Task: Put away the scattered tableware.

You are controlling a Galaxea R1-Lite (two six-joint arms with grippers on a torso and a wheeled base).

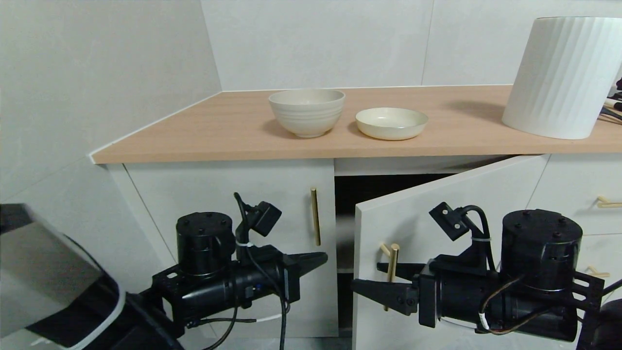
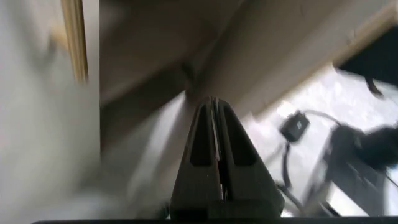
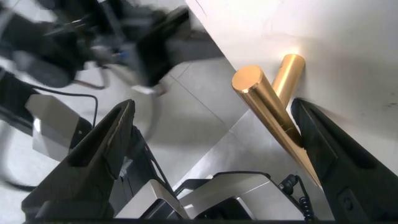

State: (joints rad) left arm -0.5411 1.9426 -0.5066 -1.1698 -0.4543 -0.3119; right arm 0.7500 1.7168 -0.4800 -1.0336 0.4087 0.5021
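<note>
A ribbed cream bowl and a shallow cream dish stand side by side on the wooden countertop. Below it, the right cabinet door is swung partly open. Its gold bar handle sits between the spread fingers of my right gripper, close to one finger, without being clamped. My left gripper is shut on nothing, held low in front of the closed left door, pointing at the dark gap.
A tall white ribbed container stands at the counter's right end. The left door carries a vertical gold handle. More drawers with gold handles lie to the right. A tiled wall closes off the left side.
</note>
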